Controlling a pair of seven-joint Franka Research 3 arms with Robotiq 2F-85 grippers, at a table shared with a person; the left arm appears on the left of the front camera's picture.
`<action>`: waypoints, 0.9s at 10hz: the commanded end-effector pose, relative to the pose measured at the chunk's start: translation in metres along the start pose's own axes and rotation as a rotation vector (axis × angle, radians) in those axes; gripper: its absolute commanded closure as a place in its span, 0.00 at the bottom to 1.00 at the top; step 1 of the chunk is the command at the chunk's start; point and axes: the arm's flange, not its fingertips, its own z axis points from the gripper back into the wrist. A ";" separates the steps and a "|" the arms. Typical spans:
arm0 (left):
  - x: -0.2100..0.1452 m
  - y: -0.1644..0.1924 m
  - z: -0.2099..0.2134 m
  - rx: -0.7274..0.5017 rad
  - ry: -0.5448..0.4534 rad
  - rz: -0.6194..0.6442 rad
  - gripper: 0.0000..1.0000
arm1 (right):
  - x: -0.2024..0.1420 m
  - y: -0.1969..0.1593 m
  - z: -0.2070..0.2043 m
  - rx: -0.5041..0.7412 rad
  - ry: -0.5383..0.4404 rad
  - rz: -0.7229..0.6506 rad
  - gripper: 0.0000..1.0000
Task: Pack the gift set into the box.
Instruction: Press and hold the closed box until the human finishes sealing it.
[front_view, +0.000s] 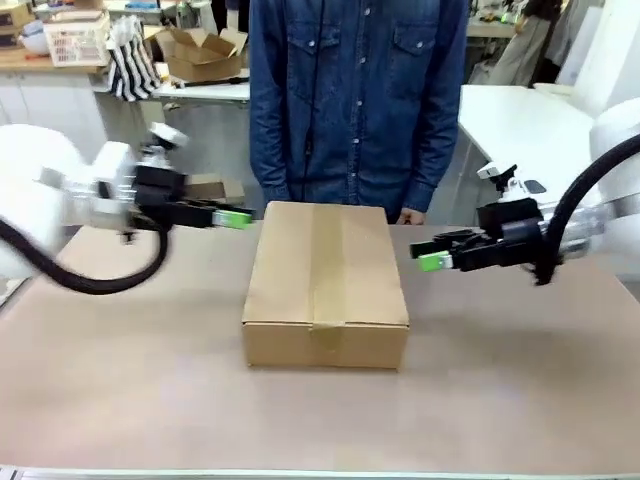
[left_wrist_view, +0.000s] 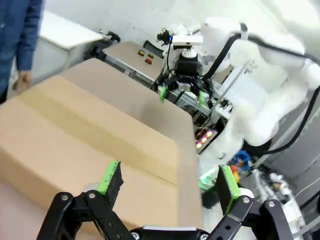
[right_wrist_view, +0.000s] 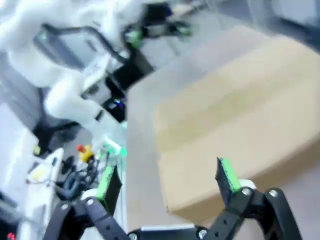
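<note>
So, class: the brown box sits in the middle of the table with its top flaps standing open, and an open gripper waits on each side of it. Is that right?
Not quite. The box has its top flaps folded shut, with a strip of tape along the seam, as the front view shows. The rest holds: it sits mid-table, with the left gripper and the right gripper open on either side of it.

left end effector open, pointing inward, right end effector open, facing it

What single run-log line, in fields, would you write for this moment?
box: flaps shut, taped, mid-table | left gripper: jaws open, left of box, apart | right gripper: jaws open, right of box, apart | person: standing behind box
</note>
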 end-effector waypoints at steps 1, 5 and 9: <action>-0.002 -0.038 0.052 -0.002 0.001 0.163 0.00 | -0.034 0.048 0.075 -0.076 0.098 -0.299 0.00; -0.026 -0.045 0.091 0.054 -0.011 0.277 0.00 | -0.097 0.002 0.134 -0.337 -0.115 -0.592 0.00; -0.026 -0.045 0.091 0.054 -0.011 0.277 0.00 | -0.040 -0.012 0.163 -0.328 -0.029 -0.532 0.00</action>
